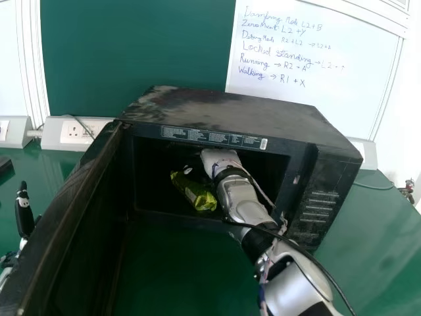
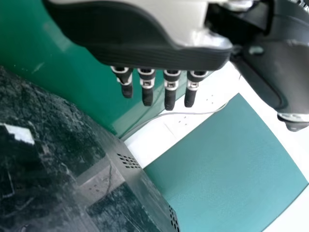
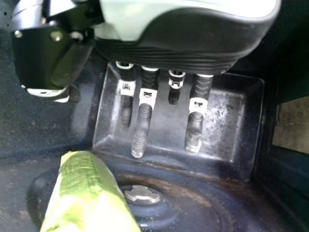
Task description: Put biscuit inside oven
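Closest to the lens, it's my right arm (image 1: 296,286), slanting up from the bottom edge of the head view and in through the oven's mouth. And there's the biscuit packet (image 1: 194,192), yellow-green and shiny, lying aslant on the floor of the oven (image 1: 230,115), just to the left of my right hand (image 1: 219,157). The right wrist view puts its near end right beside the round hub (image 3: 142,194) in the oven floor. My right hand is in there too, fingers (image 3: 140,130) long and loosely spread, thumb well away from them, clamped on nothing and apart from the packet, in front of a recessed inner wall (image 3: 227,116). Out we go: the door (image 1: 62,230) stands wide open on the left, and beyond it is my left hand (image 1: 24,214), its fingers (image 2: 147,94) straight, with gaps between them, outside the oven. Underneath, a green table (image 1: 388,227); behind, a socket panel (image 1: 82,131), a dark green board (image 1: 138,46) and a whiteboard (image 1: 329,59) with handwriting.
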{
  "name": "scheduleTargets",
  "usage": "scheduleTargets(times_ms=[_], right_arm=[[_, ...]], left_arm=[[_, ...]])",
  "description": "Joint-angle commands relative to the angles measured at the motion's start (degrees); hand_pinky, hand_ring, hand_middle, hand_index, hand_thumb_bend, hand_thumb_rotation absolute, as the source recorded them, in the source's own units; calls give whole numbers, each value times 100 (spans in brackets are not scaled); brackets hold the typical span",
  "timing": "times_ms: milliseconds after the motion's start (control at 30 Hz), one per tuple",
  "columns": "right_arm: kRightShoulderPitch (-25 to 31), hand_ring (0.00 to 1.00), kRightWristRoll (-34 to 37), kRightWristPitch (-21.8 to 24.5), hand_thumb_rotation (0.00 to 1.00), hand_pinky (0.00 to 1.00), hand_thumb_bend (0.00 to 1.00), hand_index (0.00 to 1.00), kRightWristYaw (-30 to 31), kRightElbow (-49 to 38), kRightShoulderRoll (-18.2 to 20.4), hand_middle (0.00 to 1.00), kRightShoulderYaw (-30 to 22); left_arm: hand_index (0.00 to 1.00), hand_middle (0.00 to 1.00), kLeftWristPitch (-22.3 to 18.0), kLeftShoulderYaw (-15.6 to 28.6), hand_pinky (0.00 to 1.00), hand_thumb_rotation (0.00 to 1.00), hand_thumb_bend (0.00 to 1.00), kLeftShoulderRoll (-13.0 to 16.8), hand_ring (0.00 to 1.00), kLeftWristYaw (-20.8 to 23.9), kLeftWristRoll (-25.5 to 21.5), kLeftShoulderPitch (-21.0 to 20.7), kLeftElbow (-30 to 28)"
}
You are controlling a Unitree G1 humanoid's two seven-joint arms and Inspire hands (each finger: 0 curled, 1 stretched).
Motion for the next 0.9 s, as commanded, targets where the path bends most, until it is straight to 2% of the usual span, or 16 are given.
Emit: scheduleTargets(times_ms=[0,300,367,400,433,467,533,633,700,733,800,867], right_arm=[[-90,34,94,115,0,28,57,83,133,-210,-22,48,-39],[540,39,260,556,0,33,57,85,470,-1420,-239,48,-158],[742,41,255,663,0,35,57,85,541,-1790,-314,48,-173],[847,45,249,733,0,38,57,84,598,-1994,-353,49,-183],[945,47,239,807,11,40,68,82,641,-2181,-385,52,-193],[1042,49,209,868,17,41,74,82,673,-2365,-423,55,-184],[1205,51,149,997,22,42,80,82,694,-2655,-471,59,-164],[1380,43,-66,1192,28,34,82,81,755,-2999,-557,53,-34],[1519,26,-114,1351,28,18,83,81,776,-3214,-551,39,-68],[1595,23,-121,1418,26,15,83,82,812,-3345,-558,35,-96],[1750,23,-130,1516,23,15,82,83,921,-3634,-606,36,-131],[1902,29,-162,1654,23,20,81,83,1058,-3964,-668,43,-152]], left_arm=[[77,80,-45,-28,70,0,64,31,77,-2,-5,-17,-1],[78,80,-38,-26,69,0,63,92,76,4,8,-57,66],[79,80,-30,-19,69,0,62,108,77,-7,-6,-59,85],[78,79,-29,-14,69,0,62,112,76,-8,-15,-59,93],[78,79,-30,-11,69,0,62,116,76,-17,-19,-58,100],[78,79,-32,-10,69,0,62,121,77,-30,-20,-54,105],[78,79,-39,-23,69,0,61,137,76,-54,11,-41,90],[77,79,-37,-26,69,0,62,128,76,20,18,-38,57],[78,79,-29,-17,68,0,62,127,76,21,-15,-47,67],[78,79,-34,-19,69,0,61,131,76,-2,-11,-48,71],[78,79,-43,-23,69,0,61,142,76,-28,5,-58,85],[77,79,-41,-20,69,0,62,146,76,-27,1,-73,110]])
